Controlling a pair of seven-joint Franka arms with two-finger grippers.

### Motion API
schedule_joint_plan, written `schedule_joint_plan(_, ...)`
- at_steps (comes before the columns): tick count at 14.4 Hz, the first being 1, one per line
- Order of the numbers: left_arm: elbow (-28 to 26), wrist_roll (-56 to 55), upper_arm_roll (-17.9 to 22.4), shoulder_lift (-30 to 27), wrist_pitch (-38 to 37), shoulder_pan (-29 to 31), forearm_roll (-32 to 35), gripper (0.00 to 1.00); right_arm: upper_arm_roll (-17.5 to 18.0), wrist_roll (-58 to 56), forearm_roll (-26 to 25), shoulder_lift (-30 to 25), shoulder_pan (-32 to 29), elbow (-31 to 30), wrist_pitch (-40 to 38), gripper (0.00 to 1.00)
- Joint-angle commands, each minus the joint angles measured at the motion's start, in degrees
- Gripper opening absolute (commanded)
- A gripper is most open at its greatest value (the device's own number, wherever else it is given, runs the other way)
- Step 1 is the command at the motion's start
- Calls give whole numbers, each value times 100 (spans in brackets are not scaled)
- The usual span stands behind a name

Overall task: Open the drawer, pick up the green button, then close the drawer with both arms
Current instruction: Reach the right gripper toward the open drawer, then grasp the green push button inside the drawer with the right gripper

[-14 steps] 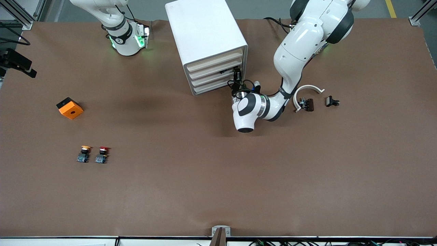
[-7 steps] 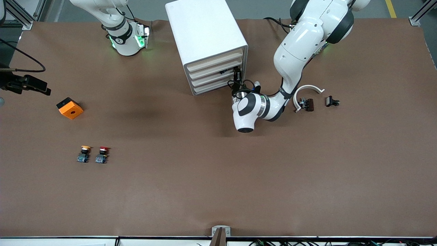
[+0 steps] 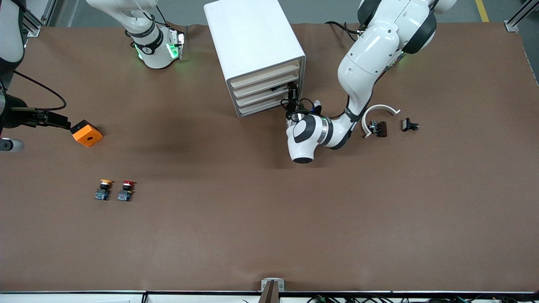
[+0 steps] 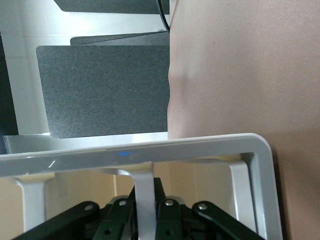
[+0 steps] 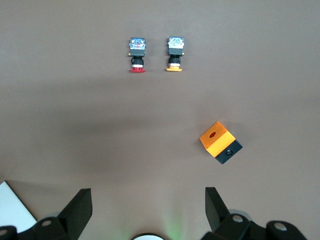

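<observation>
Right, the left gripper (image 3: 292, 89) was down at the front of the white cabinet (image 3: 252, 38), and from the left wrist view its black fingers (image 4: 169, 220) sat narrow, one on each side of a white handle (image 4: 145, 185), so I'd call that clamped on. The drawer (image 3: 263, 89) it belonged to looked shut or barely cracked, with nothing pulled out that I could make out, so the opening step seemed not yet done. And the green button? Nowhere in sight. My guess was that it lay inside that drawer. Out toward the right arm's end of the table (image 3: 269, 219), the right gripper (image 3: 59, 122) hung in the air with its fingers (image 5: 80, 206) spread wide and holding nothing, still moving down and across, high over the table near the orange block (image 3: 86, 133). Nearer the front camera than that block lay the yellow-capped button (image 3: 104, 189) and the red-capped button (image 3: 126, 190), side by side. Going by those two, I'd expect the green one to be small, light and stiff, hard plastic with a smooth round cap that could slip between the pads. The better hold, to my eye, would be across the flat sides of the block body, low and square, not on the cap. A tiny thing like that could tip or skid if nudged off centre.
</observation>
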Motion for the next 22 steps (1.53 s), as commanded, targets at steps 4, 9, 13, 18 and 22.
schedule_joint_plan(4,134,83,40,-64,175,273,56,5,123,2604,52,92,903,106,-55,100)
schedule_joint_plan(9,231,83,40,-47,210,405,-137,6,123,4160,545,215,1931,-78,261,100)
schedule_joint_plan(13,240,92,40,-55,245,493,-190,10,123,5461,921,505,2627,-79,814,100)
schedule_joint_plan(18,284,75,40,-55,307,642,-190,11,123,6938,1002,838,3532,-79,1535,100)
schedule_joint_plan(22,336,83,40,-55,368,800,-339,14,114,7678,1002,1155,4121,-70,2010,100)
